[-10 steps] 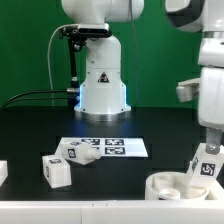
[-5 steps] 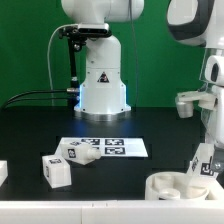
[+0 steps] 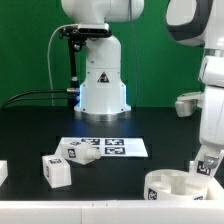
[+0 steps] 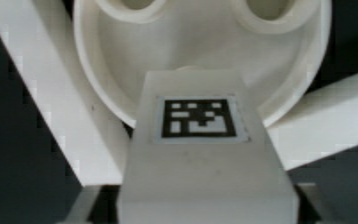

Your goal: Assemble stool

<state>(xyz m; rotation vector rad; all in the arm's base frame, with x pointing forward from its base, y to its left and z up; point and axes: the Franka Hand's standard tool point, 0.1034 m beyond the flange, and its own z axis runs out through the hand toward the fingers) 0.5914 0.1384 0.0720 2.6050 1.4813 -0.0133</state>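
Note:
The round white seat disc (image 3: 172, 186) lies at the front of the exterior view's right, and its sockets show in the wrist view (image 4: 181, 40). A chunky white leg (image 3: 207, 166) with a black-and-white tag stands inside the disc's rim. My gripper (image 3: 207, 158) comes down on the leg from above and is shut on it. In the wrist view the tagged leg (image 4: 197, 135) fills the space between the jaws of my gripper (image 4: 197, 205). The leg's lower end is in the disc.
Two more tagged white legs (image 3: 57, 170) (image 3: 80, 152) lie on the black table at the exterior view's left. The marker board (image 3: 112, 147) lies flat behind them. A small white part (image 3: 3, 172) shows at the left edge. The robot base (image 3: 102, 80) stands at the back.
The jaws, wide apart a moment ago, have closed on the tagged leg in the seat disc. The arm has sunk a little lower over it.

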